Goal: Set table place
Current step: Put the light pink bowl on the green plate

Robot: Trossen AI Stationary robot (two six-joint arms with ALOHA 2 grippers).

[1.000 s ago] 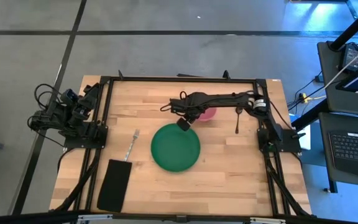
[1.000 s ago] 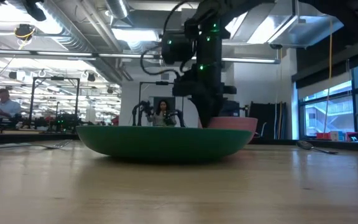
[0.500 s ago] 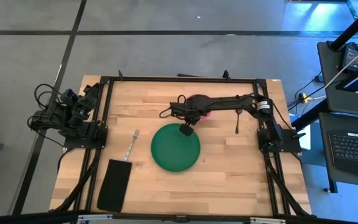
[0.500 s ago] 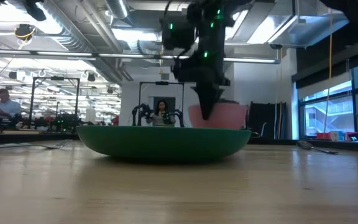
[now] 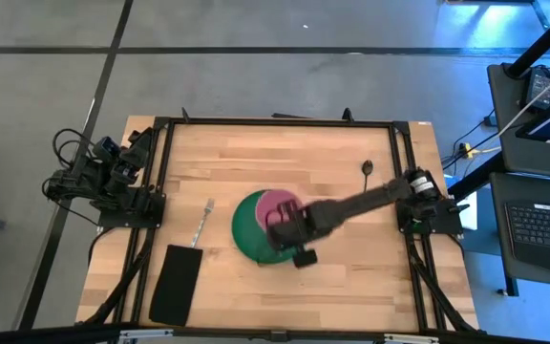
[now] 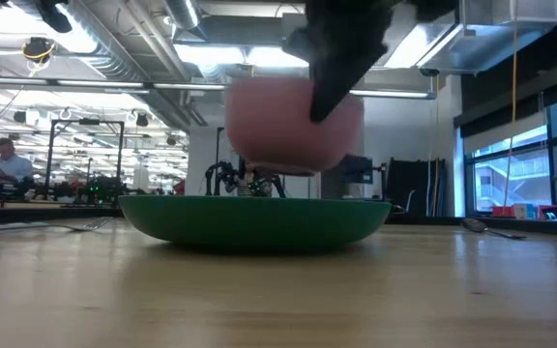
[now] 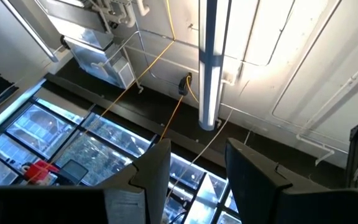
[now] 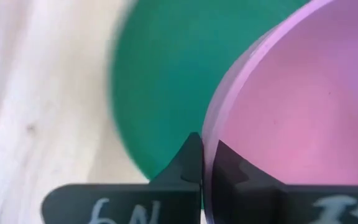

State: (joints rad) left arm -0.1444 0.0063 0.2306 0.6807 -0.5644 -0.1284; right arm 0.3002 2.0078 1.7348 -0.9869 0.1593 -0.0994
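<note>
My right gripper reaches from the table's right side over the round green plate, shut on the pink bowl. In the low view the bowl hangs clear above the plate, which rests flat on the table. The silver fork lies left of the plate. The small dark spoon lies toward the far right. My left gripper is open, folded back at the table's left edge and pointing up at the ceiling. My right gripper pinches the bowl's rim between its two fingers, one finger inside the bowl and the other outside its wall. The fingers come from above, slanting down. The bowl is lifted clear over the plate, with its opening facing up.
A black rectangular cloth lies at the near left corner. Black rails frame the tabletop. Bare wood shows on the far side of the plate and to the near right. In the low view, the room behind holds desks and a seated person.
My right gripper has lifted the pink bowl off the table on the far side of the plate. It has carried the bowl toward the near edge, so the bowl now hangs above the plate. The spoon, earlier partly under the arm, now shows in full.
</note>
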